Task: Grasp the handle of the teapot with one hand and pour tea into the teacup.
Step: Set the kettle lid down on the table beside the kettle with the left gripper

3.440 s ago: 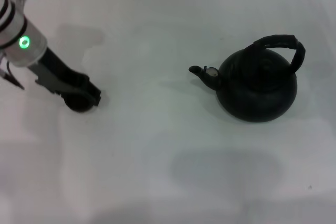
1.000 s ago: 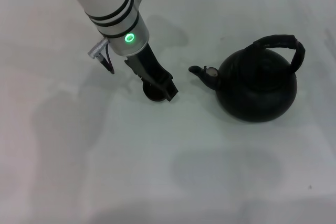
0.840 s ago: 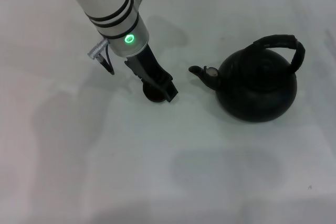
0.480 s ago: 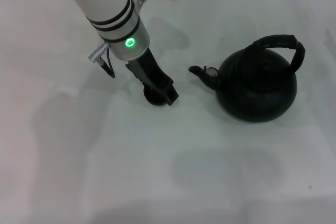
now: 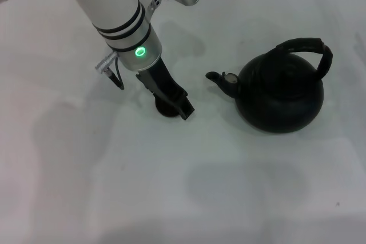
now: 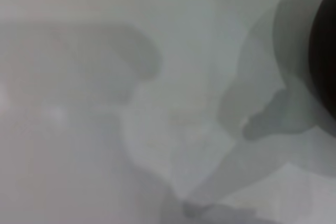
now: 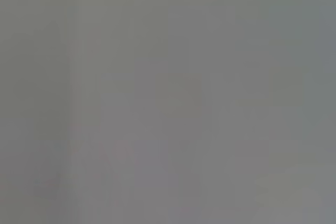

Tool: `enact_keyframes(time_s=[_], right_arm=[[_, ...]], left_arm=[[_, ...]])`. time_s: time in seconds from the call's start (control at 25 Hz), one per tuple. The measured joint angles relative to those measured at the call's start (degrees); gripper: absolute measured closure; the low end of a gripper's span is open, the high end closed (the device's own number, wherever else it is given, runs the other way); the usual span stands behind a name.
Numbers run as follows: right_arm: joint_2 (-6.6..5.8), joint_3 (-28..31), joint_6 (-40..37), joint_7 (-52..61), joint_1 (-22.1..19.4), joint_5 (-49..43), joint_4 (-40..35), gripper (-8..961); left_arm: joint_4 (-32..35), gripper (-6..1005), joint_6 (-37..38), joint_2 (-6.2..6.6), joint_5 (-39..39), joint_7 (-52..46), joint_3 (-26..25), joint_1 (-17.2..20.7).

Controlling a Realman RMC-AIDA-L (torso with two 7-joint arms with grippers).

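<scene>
Surface: plain white tabletop (image 5: 114, 198), matte, with soft shadows on it.
Teapot: large round matte black teapot (image 5: 280, 98), squat and bulbous, standing upright at right of centre. Nothing touches it.
Spout: short curved black spout (image 5: 220, 79) pointing left, with a pale mark at its base.
Handle: thick black arched handle (image 5: 311, 50), rough and wrapped-looking, hooped over the pot's top and leaning toward the right. Free of any gripper.
Teacup: tiny round dark teacup (image 5: 166, 107), low and handleless, on the table left of the spout with a clear strip of table between them. Mostly hidden under the gripper; only its near and left rim shows.
Left arm: white forearm with black bands and a lit green ring (image 5: 139, 52), coming in from the far left and angled down toward the near right.
Left gripper: black left gripper (image 5: 174, 102) sitting right at the teacup, its dark fingers overlapping the cup's top and right side. Cannot tell whether the fingers grip the cup; they stand wide open.
Left wrist view: white table and grey shadows, with a dark curved edge at one border; too blurred to identify.
Right arm: not seen in the head view. The right wrist view is a flat grey field with nothing distinct.
</scene>
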Motion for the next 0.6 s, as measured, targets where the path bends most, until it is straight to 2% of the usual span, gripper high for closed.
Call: enact_keyframes(time_s=[0.44,0.6], right_arm=[[0.00,0.00,0.18,0.06,-0.23,0.00,0.06,98],[0.00,0.00,0.21,0.09,-0.16,0.01,0.06,98]], left_arm=[[3.95,200,-1.55,0.38,0.66,-0.37,-0.02,1.38],[4.02,140,-2.31,0.44,1.04,-0.43,-0.02,1.38]])
